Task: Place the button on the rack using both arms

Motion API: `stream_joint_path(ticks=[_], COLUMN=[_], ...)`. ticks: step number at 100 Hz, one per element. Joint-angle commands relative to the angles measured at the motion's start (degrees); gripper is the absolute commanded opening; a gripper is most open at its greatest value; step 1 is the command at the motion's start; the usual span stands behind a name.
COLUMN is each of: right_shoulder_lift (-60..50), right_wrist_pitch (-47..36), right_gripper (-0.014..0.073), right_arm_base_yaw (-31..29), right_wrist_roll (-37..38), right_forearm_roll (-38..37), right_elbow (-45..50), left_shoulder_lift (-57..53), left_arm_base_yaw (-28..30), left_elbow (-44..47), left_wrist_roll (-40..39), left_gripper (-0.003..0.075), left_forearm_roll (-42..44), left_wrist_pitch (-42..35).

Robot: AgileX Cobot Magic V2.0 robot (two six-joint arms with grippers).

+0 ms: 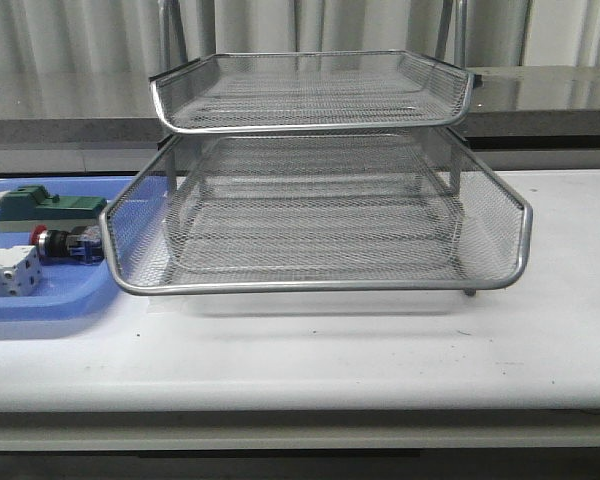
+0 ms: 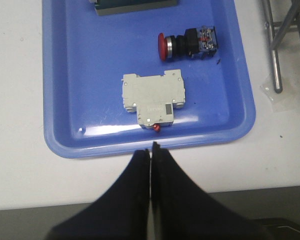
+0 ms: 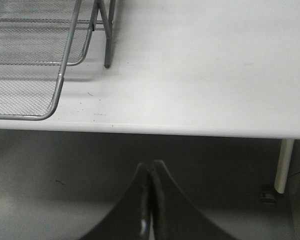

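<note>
Front view — button lies sideways, red head leftward, on blue tray.

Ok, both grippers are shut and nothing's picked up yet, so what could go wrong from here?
1. The button lies on its side in the blue tray and may roll when the left gripper closes on it.
2. The white block sits between that gripper and the button, so a straight reach could knock it.
3. The rack has raised rims that a low approach might clip.

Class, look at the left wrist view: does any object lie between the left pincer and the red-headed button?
Yes. The white block lies in the blue tray directly between the closed left pincer and the button.
</note>
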Motion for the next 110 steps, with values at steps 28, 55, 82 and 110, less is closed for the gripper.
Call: stream_joint_path(ticks=[28,55,82,110], right_shoulder_lift=[0.27,0.27,0.27,0.27], right_wrist_pitch=[-3.05,-3.05,-3.05,-3.05], right_gripper=[-0.007,-0.007,-0.007,-0.007], right_arm_base_yaw=[-0.03,-0.03,-0.03,-0.03], right_wrist_roll=[-0.16,-0.16,-0.16,-0.16], right_forearm_roll=[-0.44,-0.44,-0.44,-0.44], right_elbow=[-1.86,-1.86,-1.86,-1.86], left_shoulder_lift=[-0.19,-0.19,0.79,12.84], left_arm_base_yaw=[0.01,0.01,0.01,0.01], left_elbow=[-2.74,-2.74,-4.39,-16.86], left_wrist_roll=[7.12,7.12,15.64,28.51], left_gripper=[0.0663,0.0712,0.0694,0.0655], left_forearm_roll=[-0.99,-2.62,-4.43,-7.67], left_wrist_pitch=[1.48,-0.87,-4.76,0.47])
